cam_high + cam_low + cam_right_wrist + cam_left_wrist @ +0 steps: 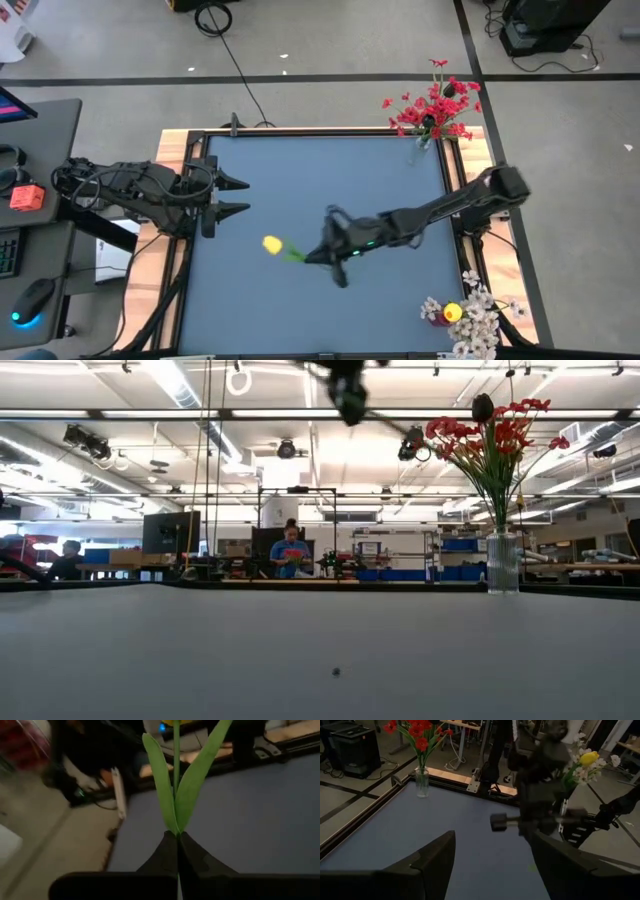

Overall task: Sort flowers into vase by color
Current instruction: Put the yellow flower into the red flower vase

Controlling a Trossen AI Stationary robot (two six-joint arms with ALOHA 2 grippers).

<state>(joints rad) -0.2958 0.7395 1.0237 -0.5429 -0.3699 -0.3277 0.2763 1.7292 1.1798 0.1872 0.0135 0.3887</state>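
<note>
A lab or workshop — ceiling strip lights (180, 385), equipment benches (400, 572), a seated person (291, 552).

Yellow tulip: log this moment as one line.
right hand shut on yellow tulip, mid-table | left hand open, waiting at left edge | red flowers in vase

Matt blue table (300, 180) surface, pale wood border, clear glossy glass vase (502, 563), matt dark plastic gripper (177, 845)

Both arms are dark, near-black, built of chunky jointed segments. The left arm (130, 190) carries loose black cable loops along its links and ends in 2 tapered, pointed fingers (232, 196). The right arm (440, 212) is slimmer, with a blocky joint housing and small green lights near its wrist.
</note>
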